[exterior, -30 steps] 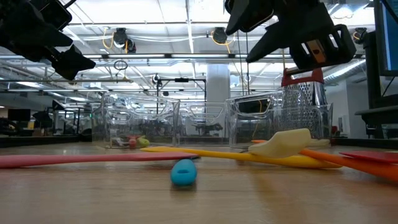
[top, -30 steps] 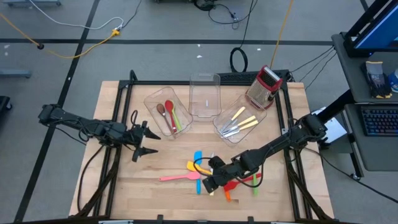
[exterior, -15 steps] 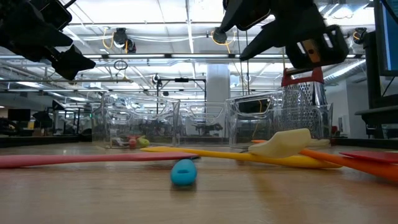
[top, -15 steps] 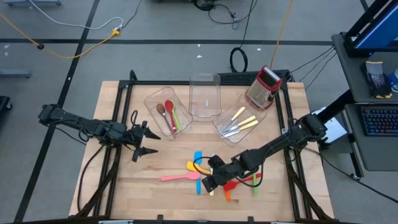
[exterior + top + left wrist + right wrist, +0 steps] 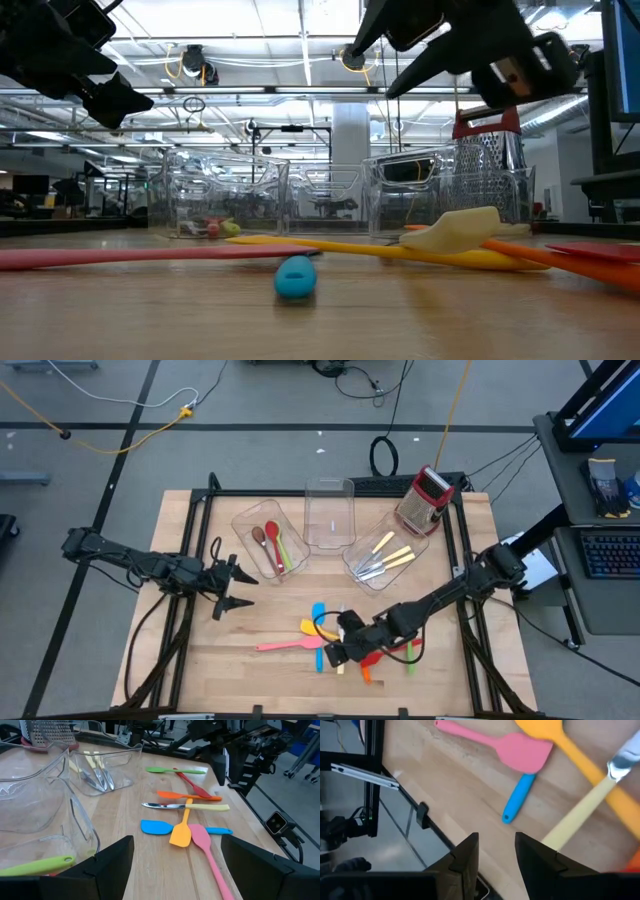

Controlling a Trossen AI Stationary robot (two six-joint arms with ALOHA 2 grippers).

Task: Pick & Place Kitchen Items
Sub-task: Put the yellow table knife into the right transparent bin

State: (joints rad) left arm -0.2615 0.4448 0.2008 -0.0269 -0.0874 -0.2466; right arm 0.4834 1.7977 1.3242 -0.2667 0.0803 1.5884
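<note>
- Right gripper [image 5: 335, 653]: hangs over the loose utensils, just beside the handle end of the blue spatula [image 5: 319, 612]. Fingers stand partly spread with bare table showing between them; nothing pinched.
- Change over the last second: very little. The right arm has shifted only slightly above the blue spatula, seemingly a small drift rather than a descent, though the level camera shows it poorly. No utensil has moved.
- Left gripper [image 5: 235, 588]: waits well to the left of the blue spatula, fingers spread wide, empty, unchanged.
- Loose items, all flat on the table:
  - pink spatula [image 5: 285, 645], lying across the blue spatula's handle
  - yellow spatula [image 5: 312, 628], also crossing it
  - cream-handled knife [image 5: 185, 806], just beyond the blue spatula
  - orange spatula [image 5: 189, 796], red spatula [image 5: 192, 785] and green spatula [image 5: 175, 770], farther from it, on the right arm's side
- Already binned, beyond the blue spatula: three spoons [image 5: 272, 545] in one clear bin, cream-handled cutlery [image 5: 383, 556] in another.
- Meaning for the task: no pick is under way; the gripper looks to be lining up over the pile. About half the items remain to be sorted.
</note>
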